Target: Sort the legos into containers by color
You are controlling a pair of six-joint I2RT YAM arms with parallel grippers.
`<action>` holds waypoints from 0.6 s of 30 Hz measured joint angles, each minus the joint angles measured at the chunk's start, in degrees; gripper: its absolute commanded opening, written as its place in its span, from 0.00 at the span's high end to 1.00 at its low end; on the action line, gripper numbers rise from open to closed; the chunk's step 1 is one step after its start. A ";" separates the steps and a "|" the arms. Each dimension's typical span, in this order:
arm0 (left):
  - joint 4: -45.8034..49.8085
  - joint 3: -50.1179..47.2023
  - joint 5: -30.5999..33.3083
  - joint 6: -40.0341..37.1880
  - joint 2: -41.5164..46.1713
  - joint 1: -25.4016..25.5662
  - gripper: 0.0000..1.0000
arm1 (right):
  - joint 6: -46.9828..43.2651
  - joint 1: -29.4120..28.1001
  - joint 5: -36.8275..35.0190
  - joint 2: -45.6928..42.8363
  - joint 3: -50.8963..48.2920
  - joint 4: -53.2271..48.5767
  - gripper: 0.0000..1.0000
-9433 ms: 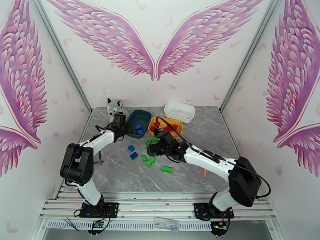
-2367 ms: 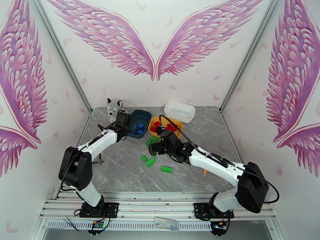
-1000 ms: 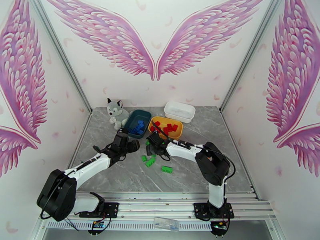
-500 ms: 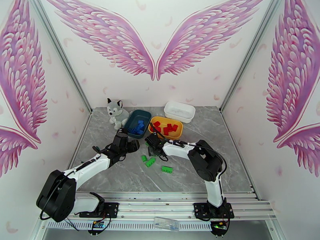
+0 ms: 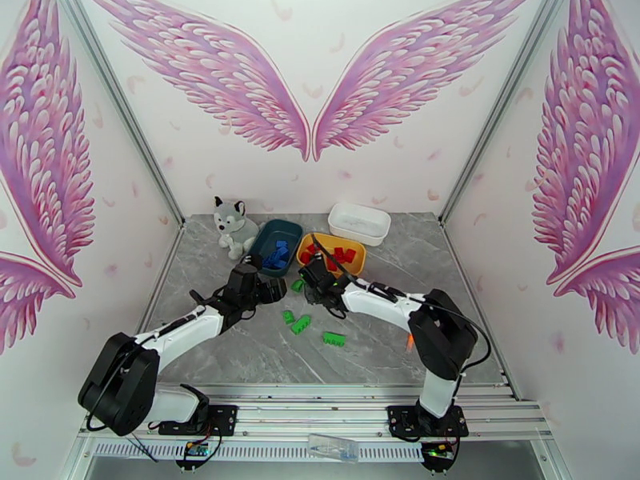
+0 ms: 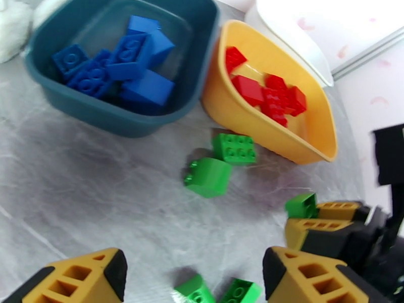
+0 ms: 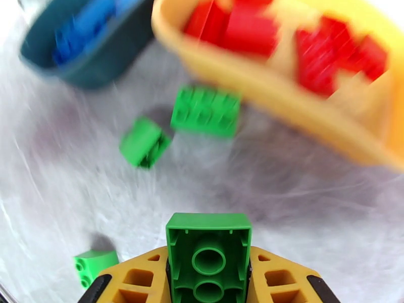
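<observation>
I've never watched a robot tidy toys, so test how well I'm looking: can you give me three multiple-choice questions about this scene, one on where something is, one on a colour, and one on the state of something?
1. Where do the red legos lie?
A) in the teal tub
B) in the yellow tub
C) in the white tub

2. What colour is the lego held by the right end effector?
A) blue
B) red
C) green

3. How does the left end effector stand?
A) open and empty
B) shut on a blue lego
C) shut on the plush dog

Answers:
1 B: the red ones sit inside the yellow tub's walls.
2 C: a green lego is clamped in it, seen from its own wrist camera.
3 A: its fingers stand wide apart, gripping nothing.
</observation>
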State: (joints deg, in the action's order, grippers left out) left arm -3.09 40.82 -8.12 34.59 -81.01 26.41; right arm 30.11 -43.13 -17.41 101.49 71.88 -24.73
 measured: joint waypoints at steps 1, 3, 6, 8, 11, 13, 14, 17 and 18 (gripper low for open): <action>-0.90 0.00 -1.05 0.11 -0.63 0.07 0.23 | -0.28 0.81 -0.87 -1.14 0.02 -0.04 0.77; -2.38 0.00 -2.73 0.17 -1.73 0.44 0.23 | -0.92 2.71 -2.43 -2.58 0.46 -0.48 0.77; -4.20 0.00 -4.61 0.31 -3.08 1.27 0.21 | -1.86 6.10 -4.48 -2.97 2.93 -1.14 0.79; -5.09 0.00 -5.75 0.28 -3.67 1.88 0.18 | -2.34 8.57 -5.42 -2.19 6.36 -1.81 0.81; -5.79 0.00 -6.69 0.09 -3.76 2.49 0.10 | -3.17 11.80 -6.54 1.66 14.60 -2.51 0.83; -6.23 0.00 -7.28 -0.15 -3.74 2.64 0.01 | -3.61 13.70 -6.93 5.40 20.59 -2.78 0.83; -6.29 0.00 -7.41 -0.09 -3.74 2.69 0.01 | -3.89 14.69 -7.06 7.76 23.89 -2.97 0.83; -6.40 0.00 -7.67 -0.11 -3.61 2.75 0.01 | -4.46 17.27 -7.02 15.21 33.31 -4.63 0.84; -6.47 0.00 -7.72 -0.09 -3.52 2.82 0.01 | -4.50 18.03 -6.97 17.49 36.13 -5.40 0.84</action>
State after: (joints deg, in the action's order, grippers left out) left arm -9.56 40.82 -15.84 34.50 -84.53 29.23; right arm 25.61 -25.10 -24.38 118.98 108.01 -30.13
